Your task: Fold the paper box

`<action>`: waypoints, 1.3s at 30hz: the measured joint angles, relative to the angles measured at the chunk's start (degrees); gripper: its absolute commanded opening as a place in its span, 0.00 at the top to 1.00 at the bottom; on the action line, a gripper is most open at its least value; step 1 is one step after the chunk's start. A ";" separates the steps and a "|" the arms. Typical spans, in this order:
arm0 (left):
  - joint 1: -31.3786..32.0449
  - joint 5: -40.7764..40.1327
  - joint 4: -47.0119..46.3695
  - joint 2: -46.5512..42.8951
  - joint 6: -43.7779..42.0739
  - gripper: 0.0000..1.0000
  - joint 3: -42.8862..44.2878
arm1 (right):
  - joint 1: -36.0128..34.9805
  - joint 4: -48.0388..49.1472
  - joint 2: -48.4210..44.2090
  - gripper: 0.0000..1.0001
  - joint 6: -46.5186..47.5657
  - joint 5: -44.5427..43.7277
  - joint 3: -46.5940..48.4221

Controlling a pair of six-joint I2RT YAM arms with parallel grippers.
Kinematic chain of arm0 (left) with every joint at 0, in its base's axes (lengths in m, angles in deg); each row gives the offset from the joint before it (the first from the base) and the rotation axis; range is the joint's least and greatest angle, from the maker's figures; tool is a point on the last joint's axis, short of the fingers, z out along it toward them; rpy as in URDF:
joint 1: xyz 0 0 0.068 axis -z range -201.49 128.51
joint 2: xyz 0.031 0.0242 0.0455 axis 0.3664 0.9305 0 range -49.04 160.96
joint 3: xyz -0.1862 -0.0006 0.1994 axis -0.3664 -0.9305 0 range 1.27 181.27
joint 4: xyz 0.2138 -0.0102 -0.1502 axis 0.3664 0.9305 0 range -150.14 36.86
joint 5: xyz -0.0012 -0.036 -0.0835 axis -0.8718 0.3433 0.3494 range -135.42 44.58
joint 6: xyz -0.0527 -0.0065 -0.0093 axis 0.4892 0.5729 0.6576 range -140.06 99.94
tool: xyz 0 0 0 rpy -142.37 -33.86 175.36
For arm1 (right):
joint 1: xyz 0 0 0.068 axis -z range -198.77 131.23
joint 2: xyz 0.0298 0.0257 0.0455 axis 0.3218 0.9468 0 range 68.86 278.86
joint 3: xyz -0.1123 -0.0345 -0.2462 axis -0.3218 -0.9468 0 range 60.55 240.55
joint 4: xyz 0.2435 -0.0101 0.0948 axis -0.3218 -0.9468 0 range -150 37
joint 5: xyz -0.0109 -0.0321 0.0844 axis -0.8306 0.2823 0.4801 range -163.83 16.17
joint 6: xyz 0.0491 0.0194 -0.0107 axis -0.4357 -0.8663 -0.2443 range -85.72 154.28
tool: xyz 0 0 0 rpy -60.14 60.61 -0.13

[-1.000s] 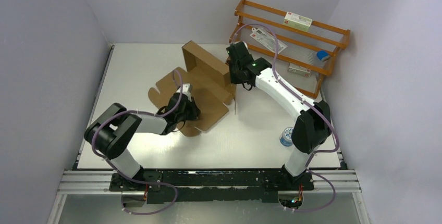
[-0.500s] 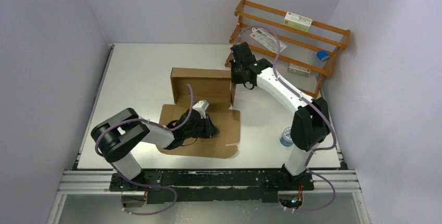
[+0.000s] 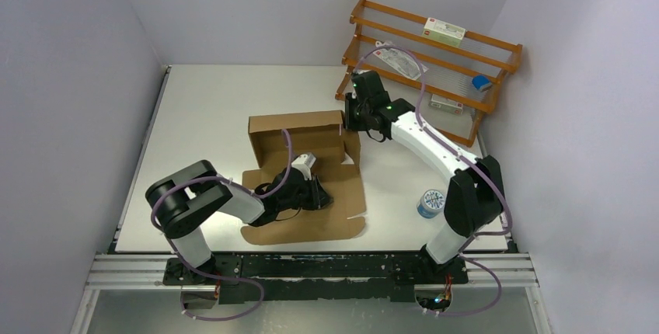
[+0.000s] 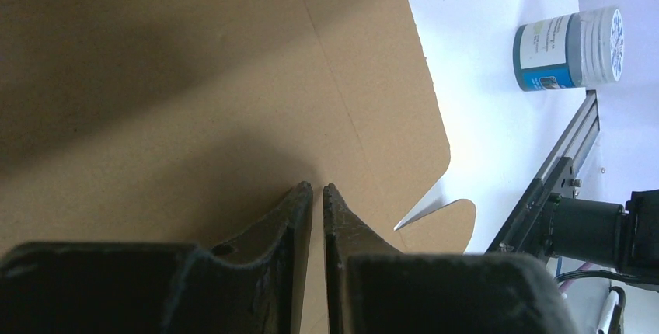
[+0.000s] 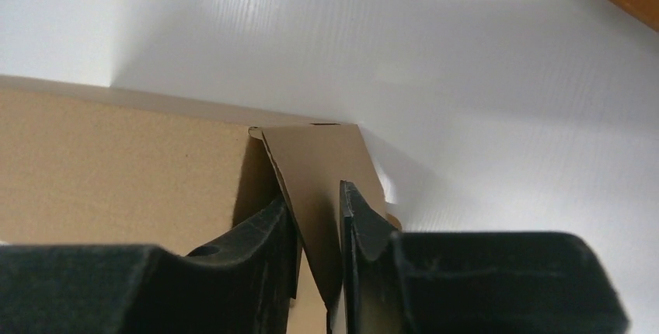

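The paper box is found at the middle of the table, partly raised: a broad flat panel is laid toward 6 o'clock, and a long wall is stood upright along its 12 o'clock edge, with a short end wall turned in at 9 o'clock. A rounded tab is seen at the panel's 4 o'clock corner. The left gripper is laid low on the flat panel, pointed toward 3 o'clock; in its wrist view the fingertips are drawn together to a thin slit over bare cardboard, and nothing is caught between them. The right gripper is set at the 3 o'clock end of the upright wall. In its wrist view the jaws are parted a little, wider than the sheet is thick, and a small corner flap of the box is stood between the fingers without being pinched. A round blue-and-white tin is placed upright at 3 o'clock from the box, well apart from it, near the right arm's base. An orange wooden rack is set at 2 o'clock against the far corner, with a white carton laid on its top rail and a blue object lower down.
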 measured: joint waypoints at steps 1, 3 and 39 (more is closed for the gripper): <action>0.07 -0.04 -0.11 0.04 0.22 0.82 -0.07 | 0.00 -0.04 -0.90 0.71 0.24 0.07 -0.44; 0.20 -0.20 -0.33 0.11 0.57 0.82 -0.15 | 0.00 -0.22 -2.38 0.69 0.70 0.09 -0.74; 3.89 -5.86 3.61 1.86 -0.81 0.80 4.48 | 0.66 -6.71 -4.92 1.00 1.22 0.13 2.19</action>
